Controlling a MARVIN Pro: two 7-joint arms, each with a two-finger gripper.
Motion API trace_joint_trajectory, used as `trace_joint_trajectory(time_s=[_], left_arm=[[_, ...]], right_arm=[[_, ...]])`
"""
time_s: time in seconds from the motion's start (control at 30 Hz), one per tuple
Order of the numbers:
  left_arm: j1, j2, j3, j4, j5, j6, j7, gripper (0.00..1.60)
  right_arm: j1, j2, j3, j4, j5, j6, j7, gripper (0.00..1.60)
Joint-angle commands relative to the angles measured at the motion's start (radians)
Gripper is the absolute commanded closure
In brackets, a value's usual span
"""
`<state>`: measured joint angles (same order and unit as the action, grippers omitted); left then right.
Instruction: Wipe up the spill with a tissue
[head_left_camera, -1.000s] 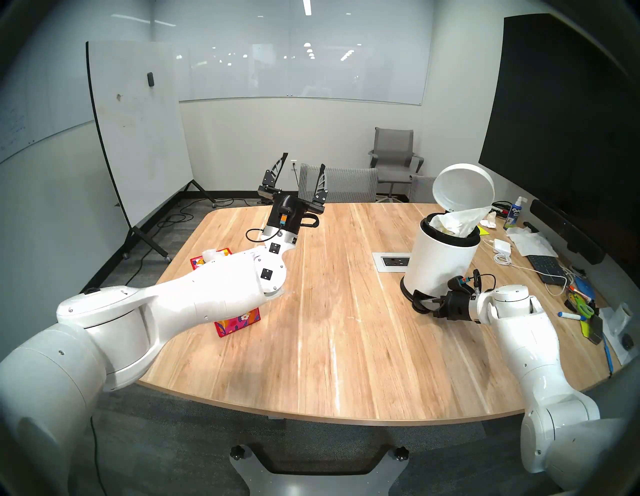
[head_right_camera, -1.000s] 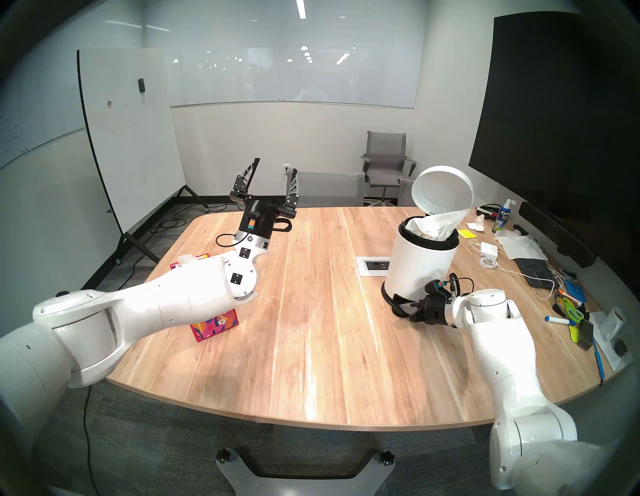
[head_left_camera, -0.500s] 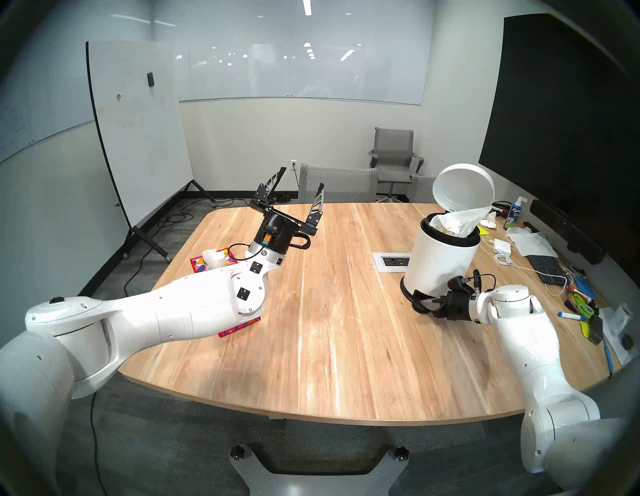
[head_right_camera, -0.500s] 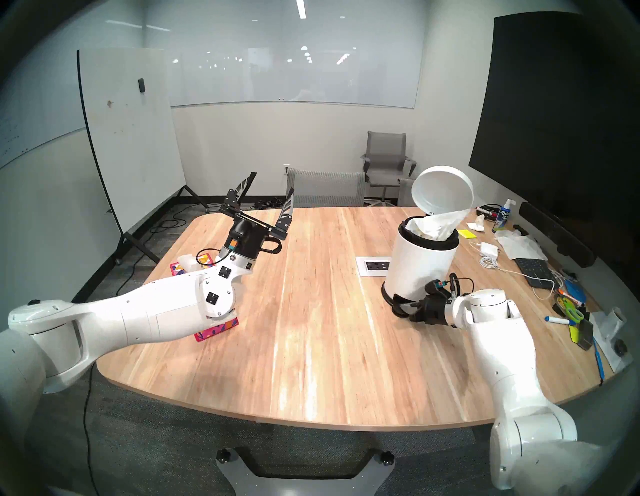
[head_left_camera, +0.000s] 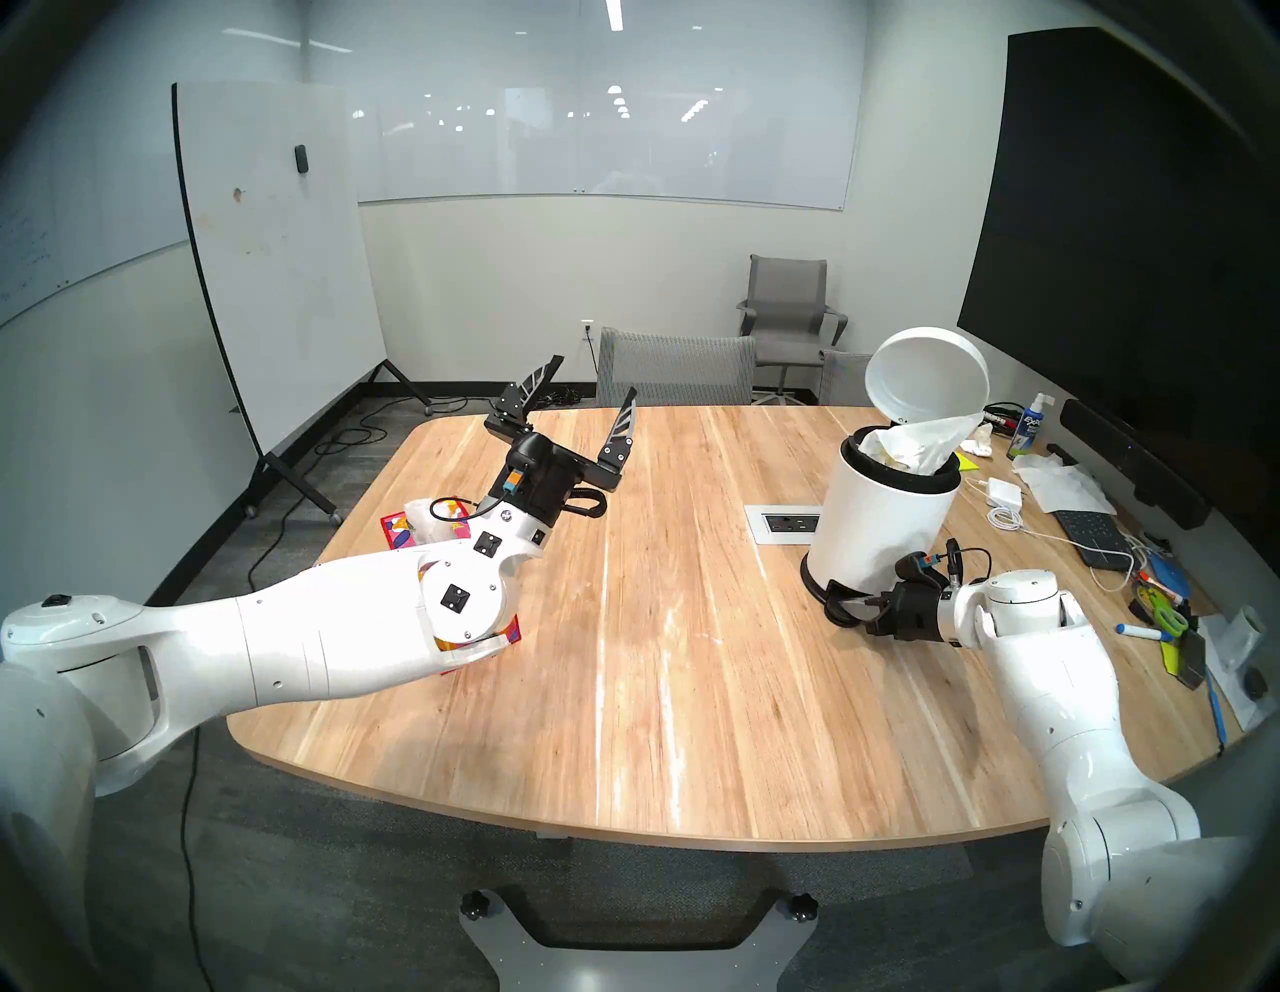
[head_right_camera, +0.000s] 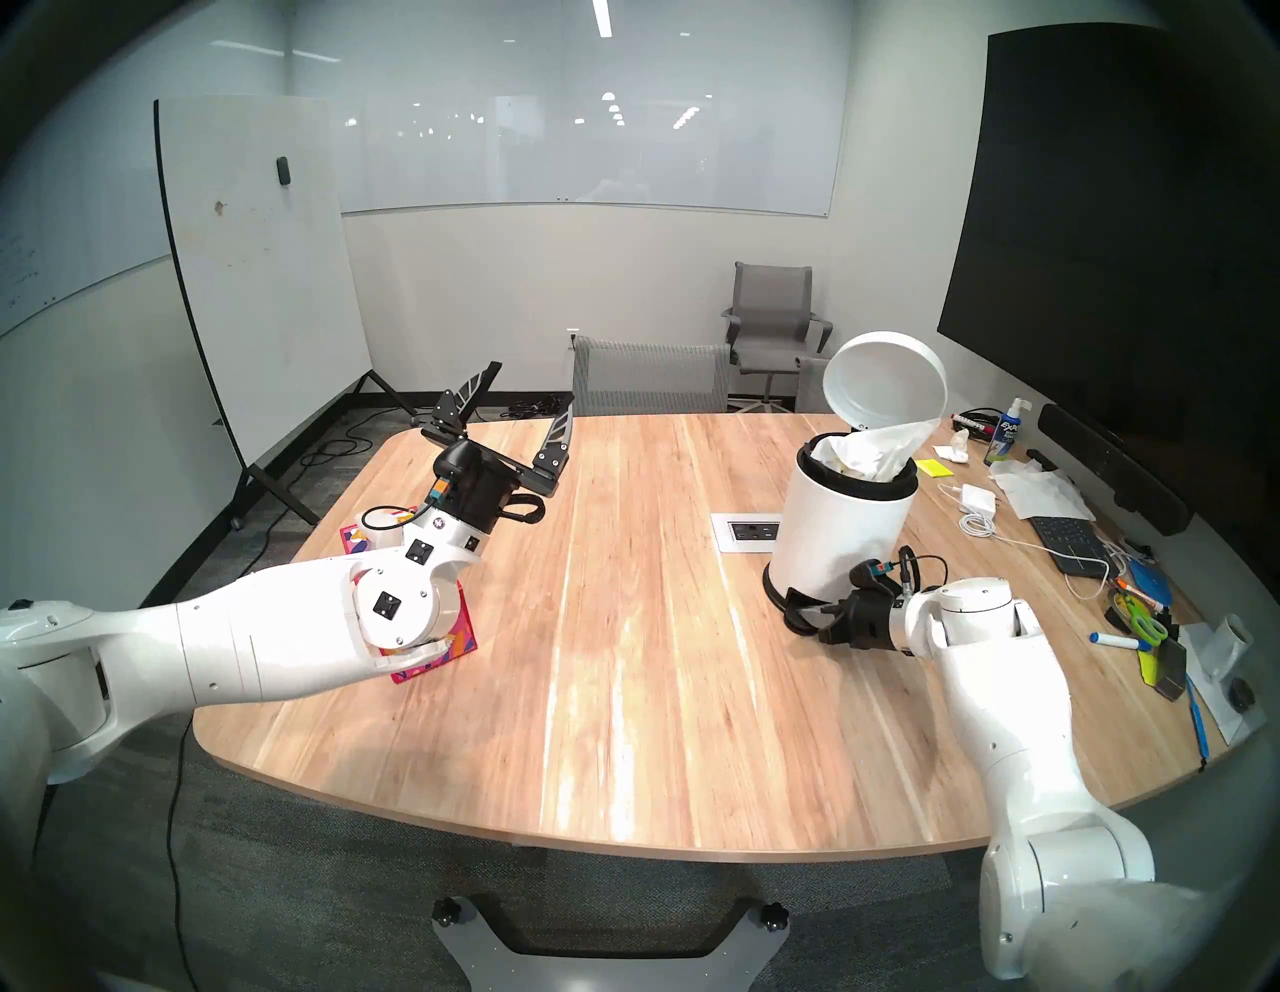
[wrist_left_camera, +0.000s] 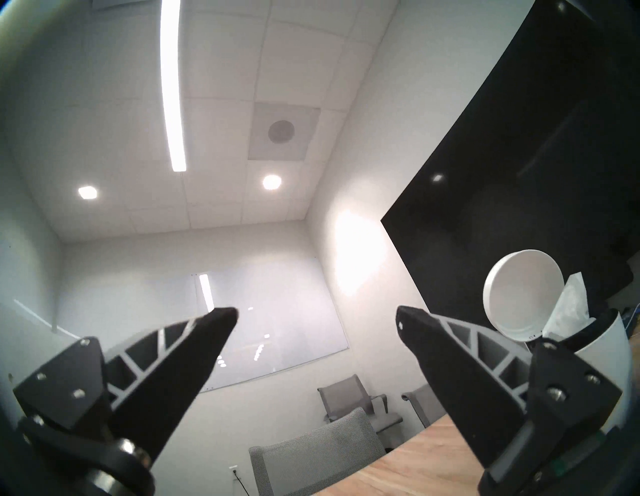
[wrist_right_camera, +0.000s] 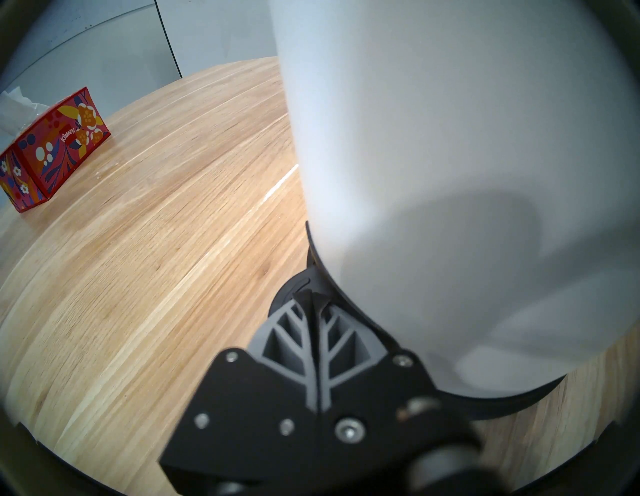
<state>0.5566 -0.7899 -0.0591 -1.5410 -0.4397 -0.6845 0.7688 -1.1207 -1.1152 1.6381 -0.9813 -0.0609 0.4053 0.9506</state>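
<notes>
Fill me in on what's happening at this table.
The right pincer is shut and presses down on the pedal at the foot of the white bin, whose lid stands open with crumpled white tissue in its mouth. The left pincer is open and empty, tilted upward above the far left of the wooden table, near the red floral tissue box. No obvious puddle shows on the wood, so the wiping looks finished.

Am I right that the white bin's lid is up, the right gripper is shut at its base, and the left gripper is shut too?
Not quite. The left gripper is open, its fingers spread wide and empty, as the left wrist view shows. The rest holds: the white bin has its lid up, and the right gripper is shut at its base.
</notes>
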Motion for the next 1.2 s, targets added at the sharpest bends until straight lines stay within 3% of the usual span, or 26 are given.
trace_joint_trajectory(time_s=[0.0,0.13,0.43,1.17], left_arm=[[-0.039,0.091,-0.002,-0.127,-0.097,0.081,-0.055,0.0],[-0.053,0.139,-0.001,-0.208,-0.175,0.16,-0.096,0.0],[-0.071,0.177,-0.008,-0.267,-0.264,0.249,-0.147,0.0],[-0.077,0.189,-0.015,-0.282,-0.303,0.283,-0.178,0.0]], right_arm=[[-0.033,0.008,-0.008,0.02,-0.021,0.013,-0.022,1.6],[-0.033,0.008,-0.009,0.019,-0.022,0.015,-0.025,1.6],[-0.035,0.008,-0.01,0.016,-0.023,0.018,-0.03,1.6],[-0.035,0.02,-0.033,0.003,-0.046,0.013,-0.043,1.6]])
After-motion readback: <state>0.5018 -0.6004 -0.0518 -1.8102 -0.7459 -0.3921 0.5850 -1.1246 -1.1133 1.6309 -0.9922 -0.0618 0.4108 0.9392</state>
